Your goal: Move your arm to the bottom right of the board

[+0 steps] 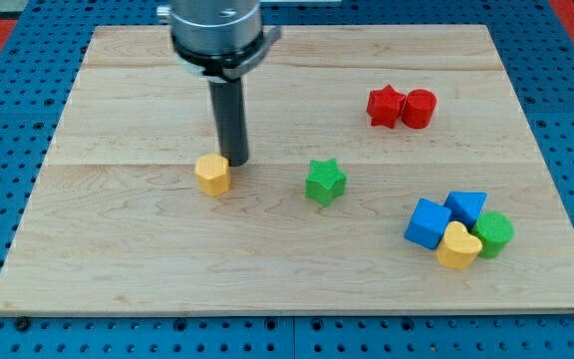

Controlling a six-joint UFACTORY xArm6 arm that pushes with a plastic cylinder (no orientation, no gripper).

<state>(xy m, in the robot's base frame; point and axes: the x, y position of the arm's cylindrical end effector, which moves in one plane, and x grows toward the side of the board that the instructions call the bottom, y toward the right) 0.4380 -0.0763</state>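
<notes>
Your tip [235, 162] rested on the counter [118, 249], touching the yellow block [212, 174] at its upper right. You had no claw, just the rod; the green star [325, 181] sat right of that block, apart.

yellow block [211, 174] left-centre | green star [325, 181] centre | red pair [402, 108] top right | blue, yellow, green cluster [458, 231] bottom right

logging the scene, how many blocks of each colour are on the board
red: 2, star and cylinder
blue: 2, cube and triangle
green: 2, star and cylinder
yellow: 2, hexagon by my tip, heart
total: 8
</notes>
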